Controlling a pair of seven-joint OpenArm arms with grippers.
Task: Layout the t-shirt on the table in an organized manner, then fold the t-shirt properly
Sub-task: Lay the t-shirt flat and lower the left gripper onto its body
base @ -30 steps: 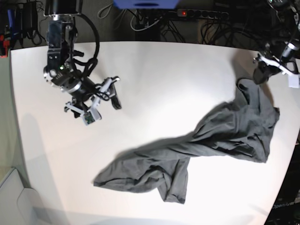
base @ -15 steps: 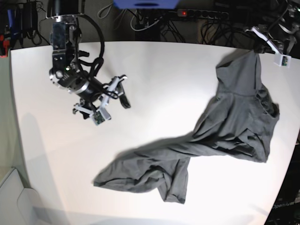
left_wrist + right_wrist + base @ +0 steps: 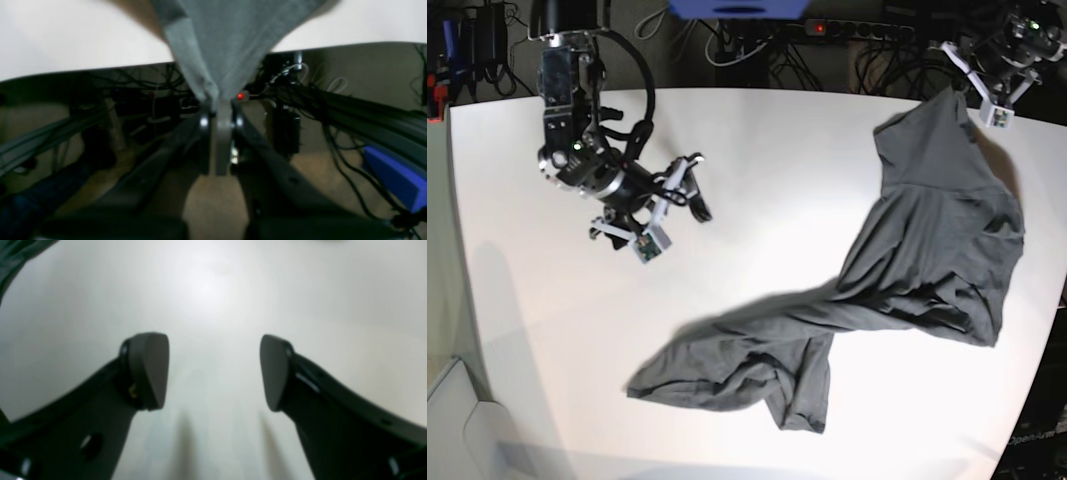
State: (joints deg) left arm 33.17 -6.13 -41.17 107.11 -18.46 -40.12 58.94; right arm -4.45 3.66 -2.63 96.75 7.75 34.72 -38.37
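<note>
The dark grey t-shirt lies crumpled across the white table, running from the front middle to the far right. Its far right corner is pulled up off the table. My left gripper is shut on that corner above the table's far right edge. The left wrist view shows the gripper pinching the cloth, which hangs taut from it. My right gripper is open and empty, low over bare table left of the middle, apart from the shirt. In the right wrist view it is wide open over the table.
Behind the table's far edge are a power strip with a red light, tangled cables and a blue box. The blue box and cables also show in the left wrist view. The table's right edge runs close to the shirt.
My left gripper has come down a little and moved back toward the far right edge, pulling the shirt corner taut. My right arm has shifted a little to the right, still open.
</note>
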